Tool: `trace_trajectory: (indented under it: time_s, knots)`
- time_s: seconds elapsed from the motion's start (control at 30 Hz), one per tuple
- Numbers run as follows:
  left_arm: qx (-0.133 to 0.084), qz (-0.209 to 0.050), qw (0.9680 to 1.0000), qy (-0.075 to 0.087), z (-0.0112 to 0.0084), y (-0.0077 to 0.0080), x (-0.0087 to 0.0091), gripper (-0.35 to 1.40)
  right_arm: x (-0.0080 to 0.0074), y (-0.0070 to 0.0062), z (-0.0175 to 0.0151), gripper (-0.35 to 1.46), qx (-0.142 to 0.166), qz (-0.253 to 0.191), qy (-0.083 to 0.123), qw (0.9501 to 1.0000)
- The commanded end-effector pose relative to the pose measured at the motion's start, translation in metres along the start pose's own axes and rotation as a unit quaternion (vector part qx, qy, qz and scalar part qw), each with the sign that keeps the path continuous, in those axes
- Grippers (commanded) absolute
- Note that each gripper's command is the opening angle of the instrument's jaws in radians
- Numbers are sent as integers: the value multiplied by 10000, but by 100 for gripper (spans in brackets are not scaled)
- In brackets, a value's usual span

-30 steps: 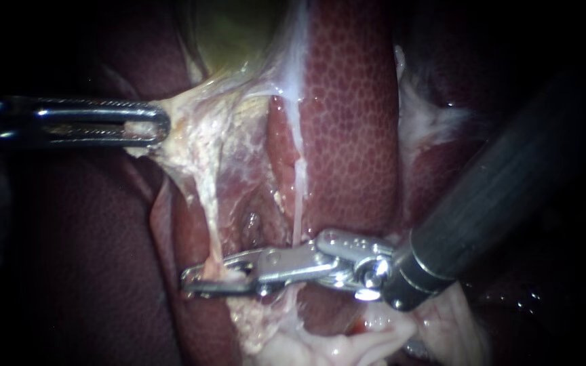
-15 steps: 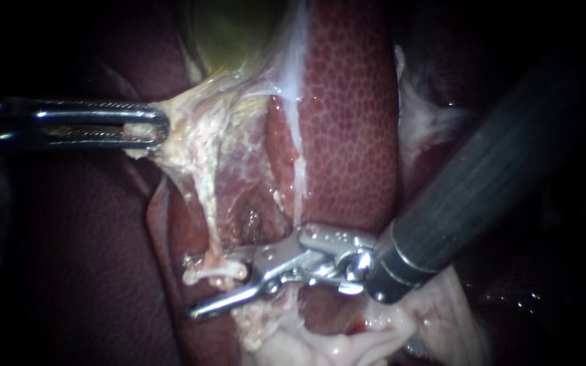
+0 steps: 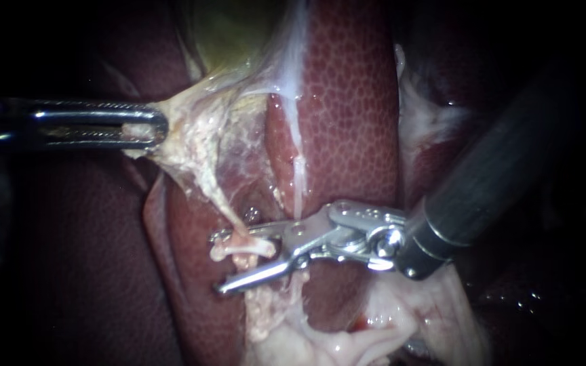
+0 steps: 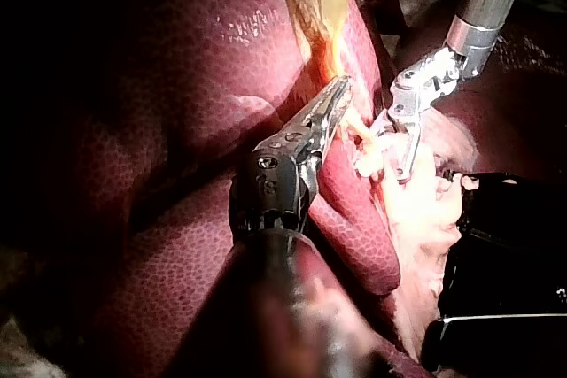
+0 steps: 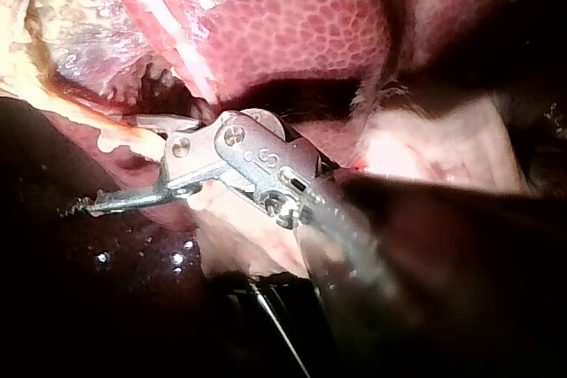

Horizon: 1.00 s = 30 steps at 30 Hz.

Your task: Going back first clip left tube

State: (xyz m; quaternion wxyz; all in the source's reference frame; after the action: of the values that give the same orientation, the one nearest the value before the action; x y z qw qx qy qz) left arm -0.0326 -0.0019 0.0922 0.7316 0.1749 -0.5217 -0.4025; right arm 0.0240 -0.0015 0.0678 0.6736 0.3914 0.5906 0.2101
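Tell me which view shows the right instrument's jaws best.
The endoscope view: the right instrument lies side-on, jaws open, a pale tissue strand between them. The right wrist view shows one jaw clearly, the other half hidden. The left wrist view shows them far off, gap unclear.

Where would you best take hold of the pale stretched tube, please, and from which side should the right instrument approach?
Probably on the tube, at its bare taut stretch just above the open-jawed right instrument, coming from the view's right with jaws across it. The left instrument, shut on pale tissue, holds it straight there.
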Motion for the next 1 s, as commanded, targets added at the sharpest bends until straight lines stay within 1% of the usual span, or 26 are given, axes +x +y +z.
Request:
trace_trajectory:
  time_s: [0.03,0.2,0.33,0.4,0.5,0.6,0.77,0.8,1.0]
  knots:
    - [8,0,10000,0,0,0,0,-35,0,-1,-3,60,27,2,-9,10000]
    - [9,1,10000,0,0,1,0,-35,3,-9,-16,60,66,14,-16,10000]
    - [8,0,10000,0,1,1,0,-35,3,-14,-12,60,64,6,-17,10000]
    - [8,0,10000,-1,1,1,0,-35,3,-17,-8,60,141,1,-37,9999]
    - [8,0,10000,0,1,1,0,-35,3,-22,-3,60,155,-10,-43,9999]
    - [11,1,10000,0,0,1,0,-35,4,-23,-7,60,162,-3,-42,9999]
    - [13,2,10000,1,-2,1,0,-35,11,-24,-35,60,221,-197,-49,9995]
    - [13,2,10000,1,-2,1,0,-35,13,-25,-41,60,194,-249,-42,9995]
    - [8,1,10000,0,0,1,0,-35,35,-33,-88,60,87,-507,-6,9987]
